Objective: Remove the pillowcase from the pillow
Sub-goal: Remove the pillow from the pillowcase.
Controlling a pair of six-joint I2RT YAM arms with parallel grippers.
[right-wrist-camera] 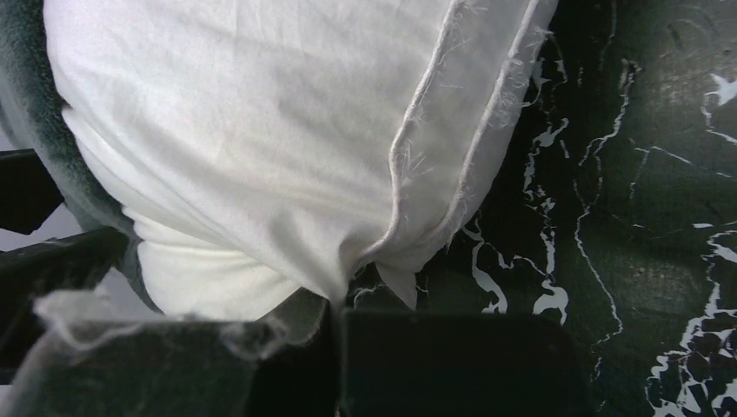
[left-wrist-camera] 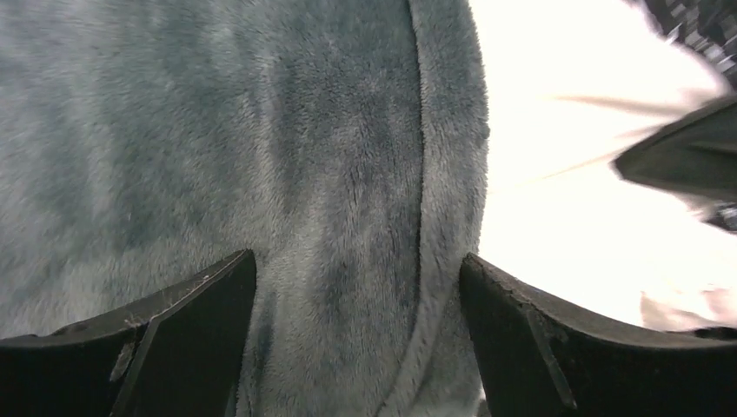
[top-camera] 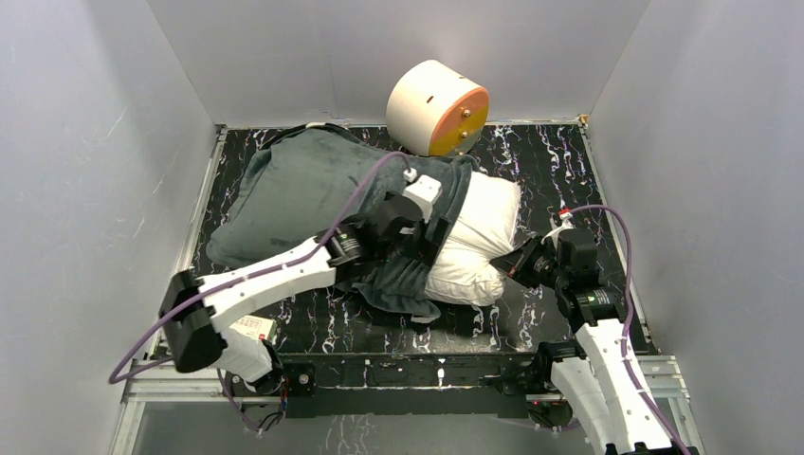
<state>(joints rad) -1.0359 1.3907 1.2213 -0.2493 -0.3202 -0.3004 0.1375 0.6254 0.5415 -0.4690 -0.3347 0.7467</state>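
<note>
The pillowcase shows its plain dark grey face and covers the left part of the pillow, whose white right end sticks out. My left gripper hovers open over the pillowcase's hemmed edge. In the left wrist view its fingers straddle the grey plush at the gripper's tip, next to the bright pillow. My right gripper is shut on the pillow's near right corner. The right wrist view has white cloth bunched into the closed jaws at the gripper, and grey pillowcase at the left edge.
A cream-and-orange cylinder lies at the back edge behind the pillow. The tabletop is black marble pattern, boxed in by grey walls on three sides. Bare table lies to the right of the pillow.
</note>
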